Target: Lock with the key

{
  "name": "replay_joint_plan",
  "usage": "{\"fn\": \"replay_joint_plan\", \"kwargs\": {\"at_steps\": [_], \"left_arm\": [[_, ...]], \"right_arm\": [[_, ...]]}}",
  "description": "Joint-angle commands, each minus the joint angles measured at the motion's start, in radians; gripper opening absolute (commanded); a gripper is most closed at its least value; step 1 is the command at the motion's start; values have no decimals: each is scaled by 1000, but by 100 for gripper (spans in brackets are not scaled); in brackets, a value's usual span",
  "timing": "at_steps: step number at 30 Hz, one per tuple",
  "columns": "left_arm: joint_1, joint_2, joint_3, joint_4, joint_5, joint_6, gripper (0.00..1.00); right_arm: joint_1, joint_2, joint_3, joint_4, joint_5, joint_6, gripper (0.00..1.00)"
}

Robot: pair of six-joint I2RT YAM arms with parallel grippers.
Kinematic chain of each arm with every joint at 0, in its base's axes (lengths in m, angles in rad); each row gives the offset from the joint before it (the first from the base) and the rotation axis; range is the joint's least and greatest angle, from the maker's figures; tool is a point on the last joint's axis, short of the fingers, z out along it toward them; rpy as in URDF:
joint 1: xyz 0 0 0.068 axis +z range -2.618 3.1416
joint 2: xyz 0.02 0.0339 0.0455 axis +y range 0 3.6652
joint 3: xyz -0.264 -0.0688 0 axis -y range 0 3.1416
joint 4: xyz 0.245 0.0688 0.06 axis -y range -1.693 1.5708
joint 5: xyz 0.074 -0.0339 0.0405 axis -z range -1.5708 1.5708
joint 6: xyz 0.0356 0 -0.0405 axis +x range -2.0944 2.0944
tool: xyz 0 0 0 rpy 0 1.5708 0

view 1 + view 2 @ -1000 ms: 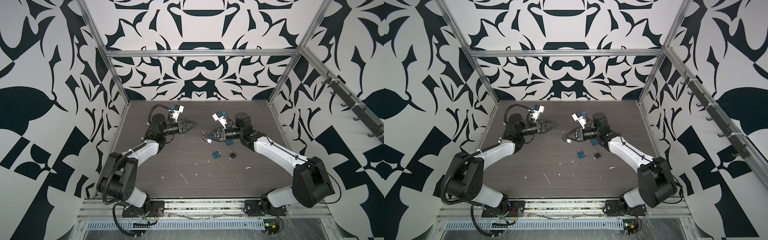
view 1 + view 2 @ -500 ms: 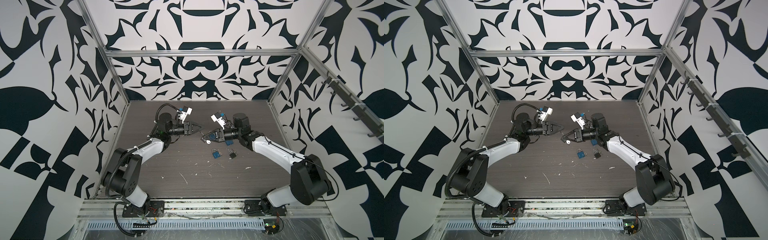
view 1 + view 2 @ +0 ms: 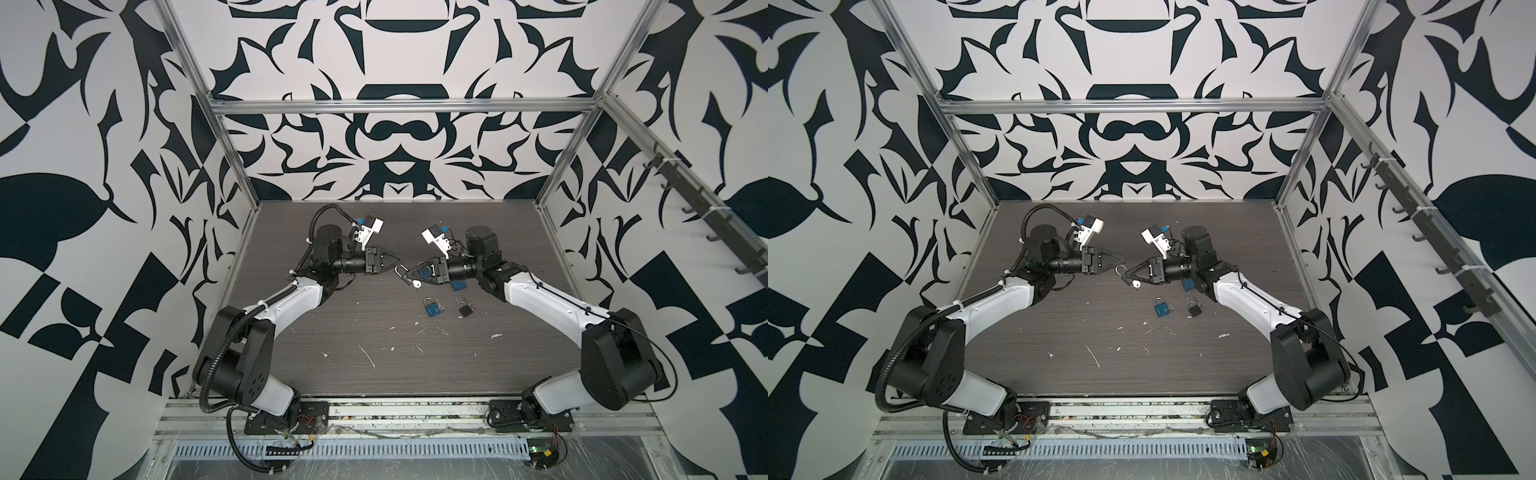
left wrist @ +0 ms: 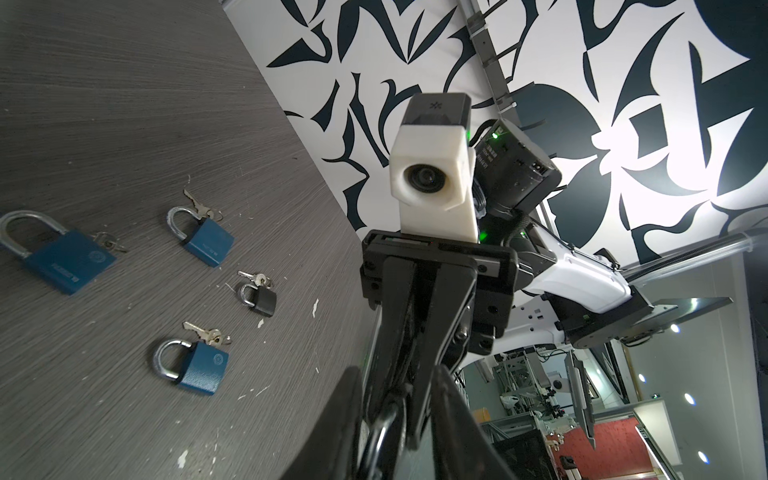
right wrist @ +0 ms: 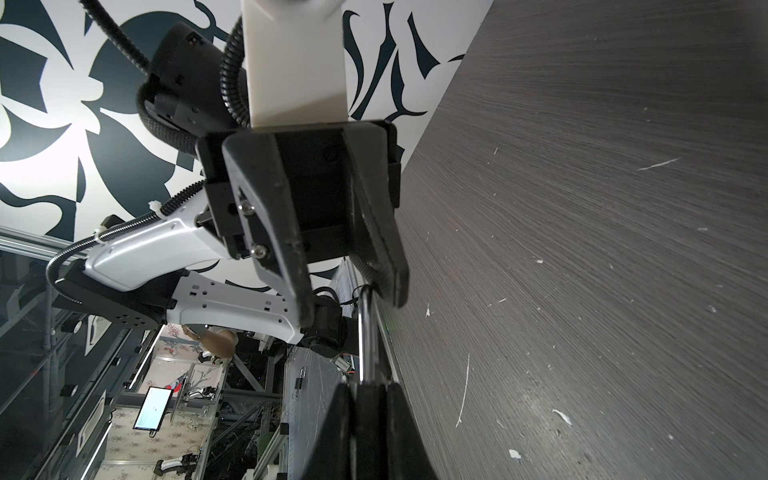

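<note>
In both top views the left end effector (image 3: 398, 266) sits just left of frame centre, pointing right, its jaws a narrow gap apart. In the right wrist view its fingertips (image 5: 305, 307) stand either side of the top of a steel shackle (image 5: 365, 332). One of them is right against the bend, but I cannot tell whether it touches.

At frame centre the padlock (image 3: 401, 272) hangs clear of the desk (image 3: 374, 345). The right end effector (image 3: 406, 277) is clamped on its body, which is partly hidden between the fingers. A pale-headed key (image 3: 417, 284) dangles just below.

Lower right of that, a blue padlock (image 3: 432, 308) and a small black padlock (image 3: 465, 308) lie side by side on the desk, each with keys.

In the left wrist view a large blue padlock (image 4: 62, 257) at the left edge carries a line of pale print and a round emblem, both too blurred to read. The sticker (image 4: 486, 160) on the right arm's motor is equally illegible.
</note>
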State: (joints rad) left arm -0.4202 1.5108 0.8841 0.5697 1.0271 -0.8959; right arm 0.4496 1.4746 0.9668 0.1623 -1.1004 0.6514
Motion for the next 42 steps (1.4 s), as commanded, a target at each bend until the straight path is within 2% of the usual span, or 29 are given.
{"fn": "replay_joint_plan", "kwargs": {"at_steps": [1, 13, 31, 37, 42], "left_arm": [[-1, -30, -8, -29, 20, 33, 27], [7, -55, -11, -124, 3, 98, 21], [16, -65, -21, -166, -3, 123, 13], [19, -64, -24, -174, -4, 132, 0], [20, -62, -31, -166, -6, 134, 0]], "right_arm": [[1, -13, 43, 41, -16, 3, 0], [1, -15, 44, 32, -15, -1, 0], [1, -17, 53, 43, -22, 17, 0], [1, -23, 37, 150, -50, 108, 0], [0, -23, 14, 313, -75, 251, 0]]}}
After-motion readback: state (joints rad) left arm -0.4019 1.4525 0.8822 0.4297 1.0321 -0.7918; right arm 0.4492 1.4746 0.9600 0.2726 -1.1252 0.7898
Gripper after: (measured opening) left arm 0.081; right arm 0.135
